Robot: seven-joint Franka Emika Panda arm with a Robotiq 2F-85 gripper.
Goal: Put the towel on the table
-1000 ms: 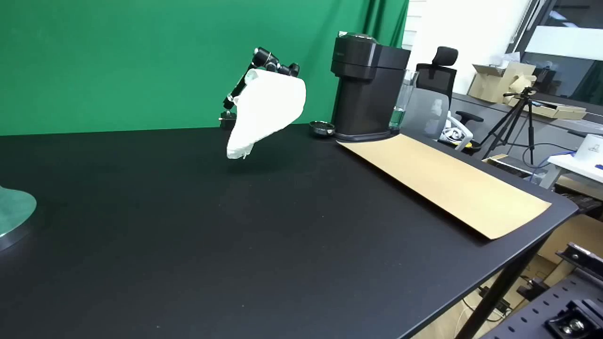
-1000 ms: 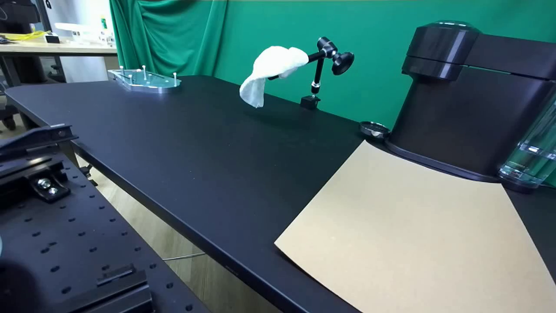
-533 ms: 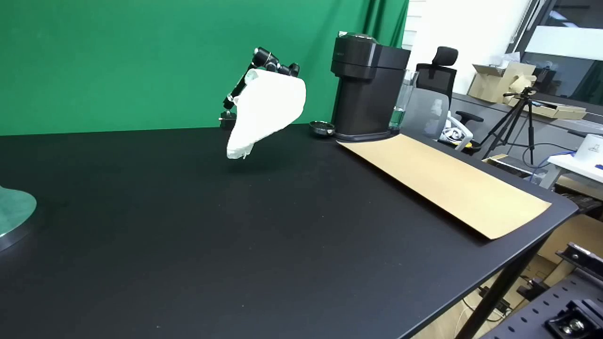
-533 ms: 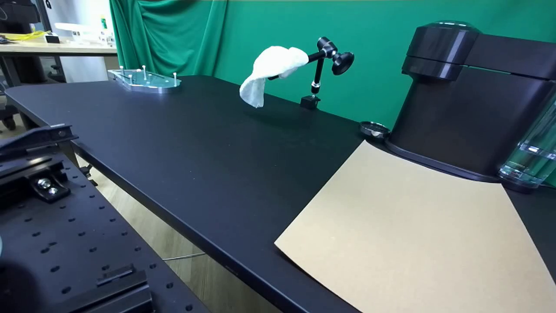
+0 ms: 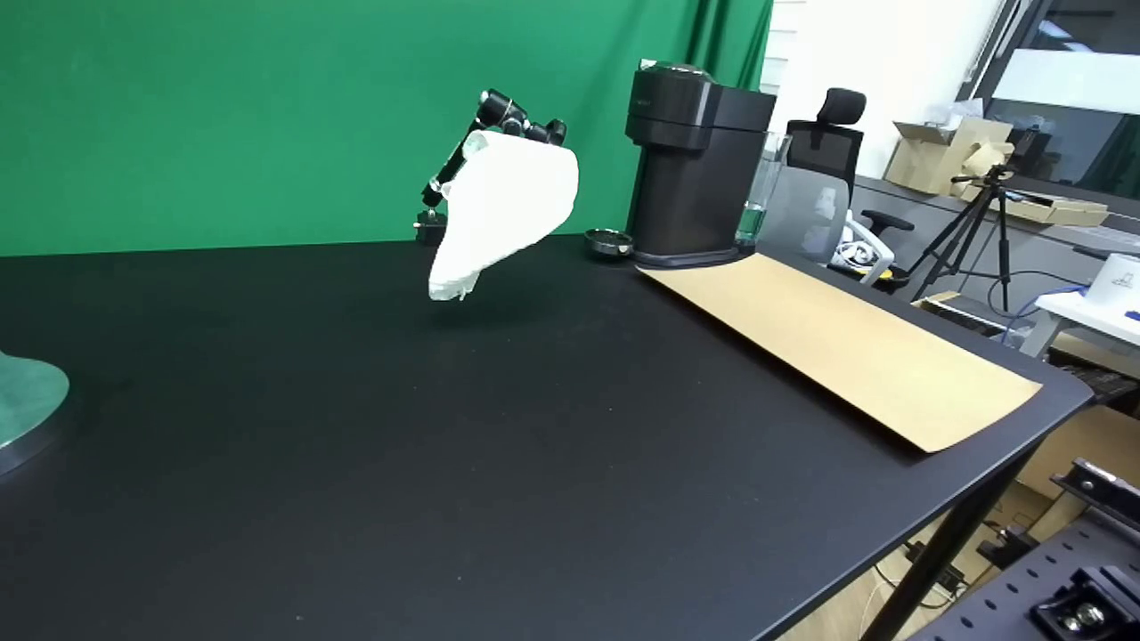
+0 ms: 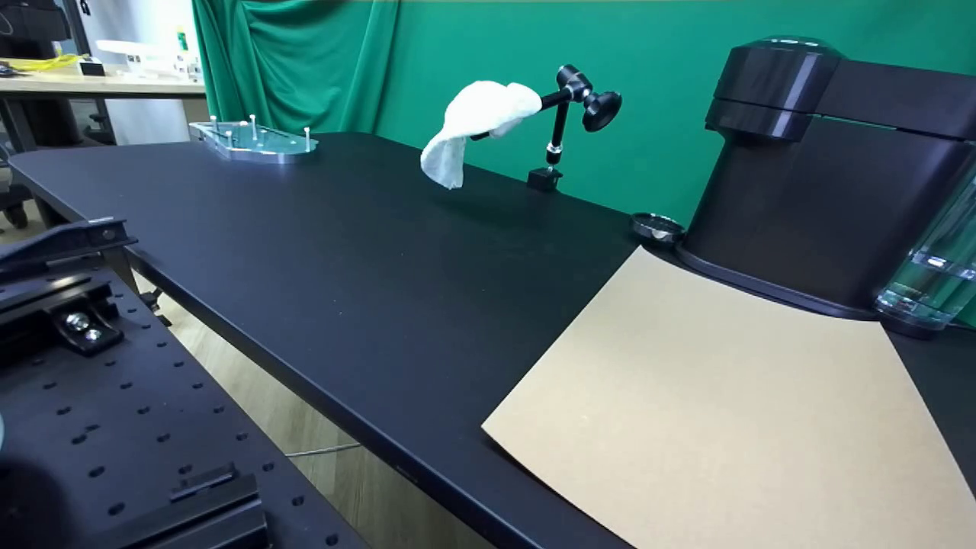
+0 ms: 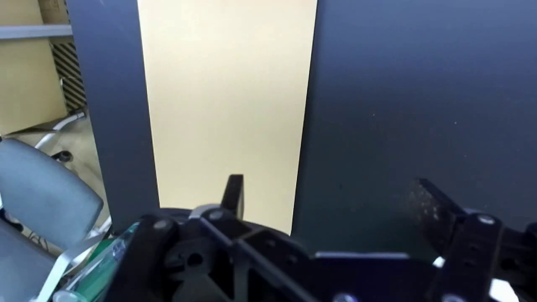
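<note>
A white towel (image 5: pixel 508 196) hangs over the end of a black jointed stand arm, above the black table (image 5: pixel 534 481). It also shows draped in an exterior view (image 6: pixel 480 114), with its lower end apart from the table. In the wrist view, small white patches (image 7: pixel 503 290) show behind the right finger at the bottom right; they look like part of the towel. My gripper (image 7: pixel 329 179) is open, its fingers wide apart with nothing between them. It is above the table near the brown sheet's edge. The gripper and arm are out of view in both exterior views.
The black stand (image 6: pixel 559 130) is fixed at the table's back edge. A black coffee machine (image 5: pixel 695 169) with a water tank stands beside a small round dish (image 5: pixel 609 243). A brown sheet (image 6: pixel 732 427) lies on the table. A clear plate with pegs (image 6: pixel 255 145) sits at the far end.
</note>
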